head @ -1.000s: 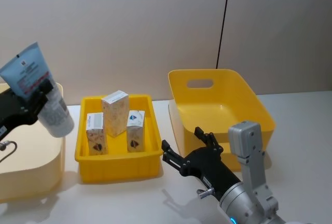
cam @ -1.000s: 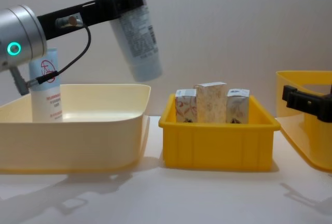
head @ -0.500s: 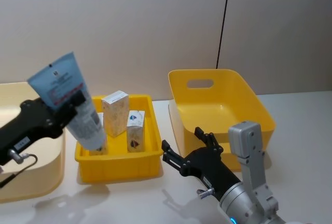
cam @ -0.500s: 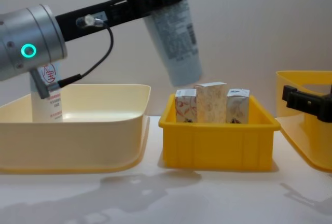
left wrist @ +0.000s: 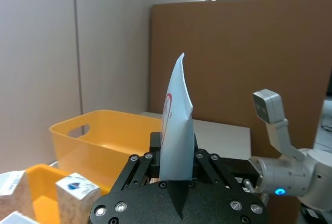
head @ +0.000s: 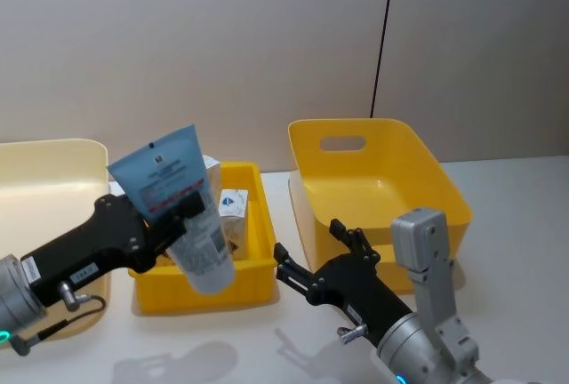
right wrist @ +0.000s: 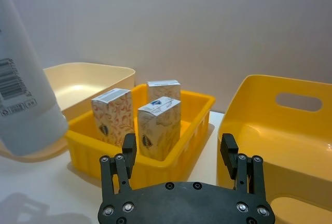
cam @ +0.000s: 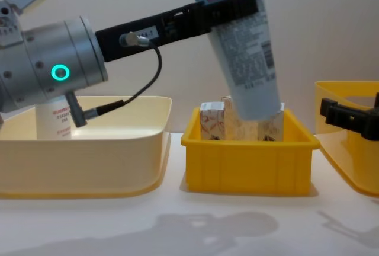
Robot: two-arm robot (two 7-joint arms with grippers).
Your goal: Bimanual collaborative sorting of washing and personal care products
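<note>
The left pincer [head: 171, 209] is clamped across a tube [head: 188, 228], just below its flat crimped end. The round end hangs free below the pincer, tilted. Under and behind it are three cartons [right wrist: 158, 125] upright in the small bin [cam: 249, 168]. From the chest view I cannot tell whether the tube's tip is over that bin or in front of it.

The right pincer [head: 324, 255] waits lower and to the right of the left one, fingers spread and empty, with the big bin [head: 382, 164] just beyond it.

This looks like a hand-over. The left pincer should carry the tube's free lower body squarely between the spread fingers, high enough to clear the cartons. The right should close on the body, not the tip. The left should let go only once that grip is firm.

The tube has a barcode [right wrist: 13, 86], a red band and small print too fine to read. The cartons carry a dark drop emblem. A second tube [cam: 53, 118], left of the left pincer in the cream bin [cam: 89, 152], has red lettering that cannot be read.
</note>
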